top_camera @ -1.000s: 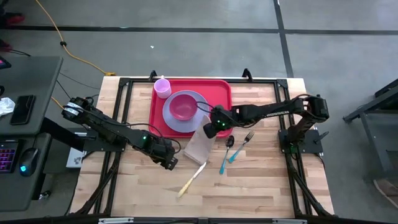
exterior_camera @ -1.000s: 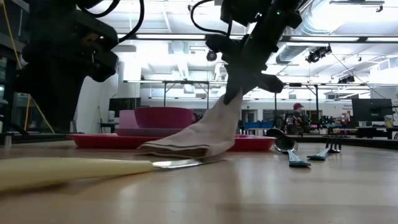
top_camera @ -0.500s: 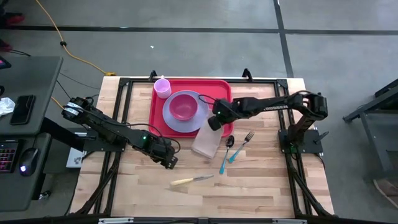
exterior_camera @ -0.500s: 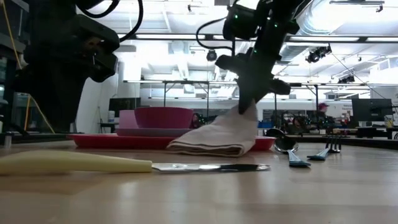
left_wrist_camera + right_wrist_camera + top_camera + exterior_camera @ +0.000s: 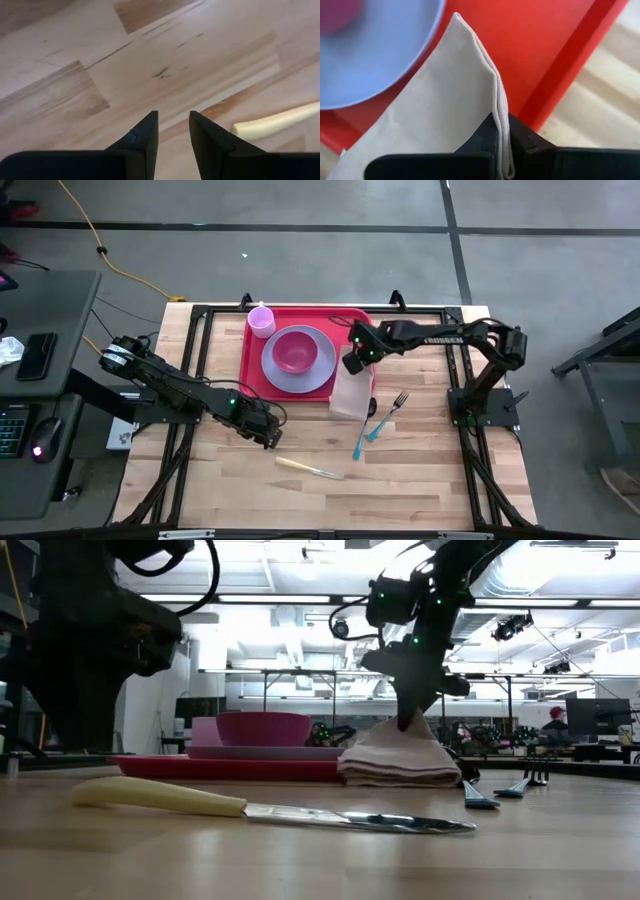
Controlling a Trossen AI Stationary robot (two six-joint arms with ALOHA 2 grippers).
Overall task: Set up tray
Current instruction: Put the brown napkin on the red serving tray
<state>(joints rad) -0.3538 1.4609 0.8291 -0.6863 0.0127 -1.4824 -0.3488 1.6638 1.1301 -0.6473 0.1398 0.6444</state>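
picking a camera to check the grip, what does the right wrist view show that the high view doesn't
Only the right wrist view shows the right gripper shut on the folded napkin edge, close up. Only the high view shows the left gripper waiting near the knife, plus the fork and cup. Both show the napkin over the tray rim beside the plate.

light: bright, even overhead | ceiling strips glare in low view | knife (image 5: pixel 270 810) foreground soft | shadows faint
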